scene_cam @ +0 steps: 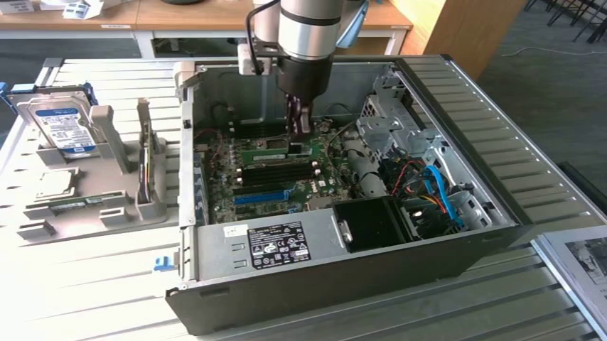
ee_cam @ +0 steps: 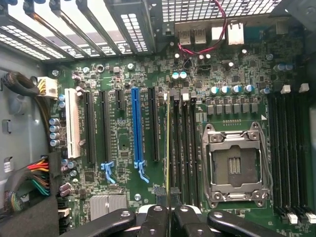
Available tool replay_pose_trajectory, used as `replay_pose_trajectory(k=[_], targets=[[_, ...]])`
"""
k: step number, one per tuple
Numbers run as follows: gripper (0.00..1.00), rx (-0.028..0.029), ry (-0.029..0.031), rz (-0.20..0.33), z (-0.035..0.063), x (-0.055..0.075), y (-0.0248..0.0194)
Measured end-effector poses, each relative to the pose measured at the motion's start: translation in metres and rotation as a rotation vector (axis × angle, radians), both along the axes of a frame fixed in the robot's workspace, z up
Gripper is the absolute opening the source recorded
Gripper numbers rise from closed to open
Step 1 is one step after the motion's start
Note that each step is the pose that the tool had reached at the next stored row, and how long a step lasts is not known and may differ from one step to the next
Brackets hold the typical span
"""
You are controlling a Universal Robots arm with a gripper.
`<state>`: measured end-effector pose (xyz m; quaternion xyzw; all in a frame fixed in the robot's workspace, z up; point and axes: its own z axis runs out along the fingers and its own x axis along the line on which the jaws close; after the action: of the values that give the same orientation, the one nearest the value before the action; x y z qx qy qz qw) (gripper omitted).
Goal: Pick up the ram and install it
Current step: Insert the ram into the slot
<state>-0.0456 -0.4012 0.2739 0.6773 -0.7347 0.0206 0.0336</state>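
Note:
The ram (ee_cam: 168,148) shows edge-on in the wrist view as a thin green-yellow strip running out from between my fingertips. My gripper (ee_cam: 168,211) is shut on it. The stick hangs directly over one of the black memory slots (ee_cam: 174,148) beside the empty processor socket (ee_cam: 236,165); I cannot tell whether it touches the slot. In the exterior view my gripper (scene_cam: 298,136) reaches down inside the open computer case (scene_cam: 493,185), close above the green motherboard (scene_cam: 275,181).
A grey holder (scene_cam: 95,206) at the exterior view's left carries a hard drive (scene_cam: 65,126) and a square silver chip (scene_cam: 57,185). Inside the case are a power supply (scene_cam: 275,245), drive cage (scene_cam: 394,117), blue and red cables (scene_cam: 436,188) and more memory slots (ee_cam: 289,153).

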Motion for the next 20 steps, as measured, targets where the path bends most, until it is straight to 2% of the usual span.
replay_pose_trajectory(k=[13, 20], targets=[[0.12, -0.0008, 0.0, 0.0, -0.0101, 0.0, 0.0], [0.12, -0.0012, 0.0001, 0.0, -0.0126, 0.0, -0.0001]])
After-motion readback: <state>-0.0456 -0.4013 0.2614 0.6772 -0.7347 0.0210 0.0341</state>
